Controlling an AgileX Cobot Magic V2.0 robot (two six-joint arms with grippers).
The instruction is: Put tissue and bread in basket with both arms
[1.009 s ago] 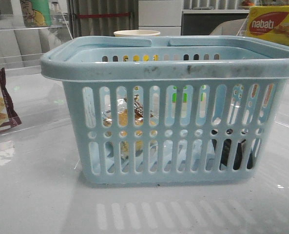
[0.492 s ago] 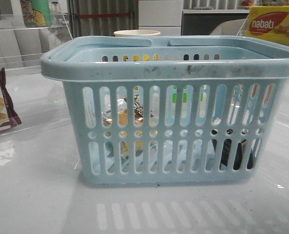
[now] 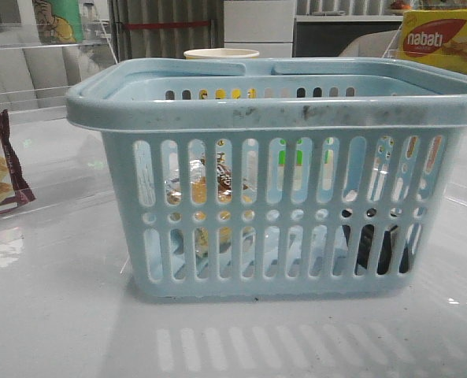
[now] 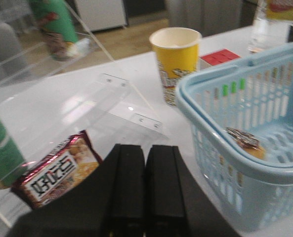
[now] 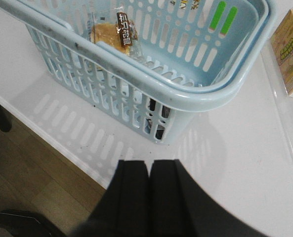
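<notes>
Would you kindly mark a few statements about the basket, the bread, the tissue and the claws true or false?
1. The bread lies inside the basket. True.
2. The left claw is clamped on the bread. False: it is shut on nothing.
3. The tissue is a dark pack inside the basket. True.
4. The right claw is wide open. False: its fingers are pressed together.
5. The yellow cup stands inside the basket. False: it stands outside it.

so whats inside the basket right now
The bread lies in the basket. A dark pack, likely the tissue, shows through the slots; its details are hidden.
</notes>
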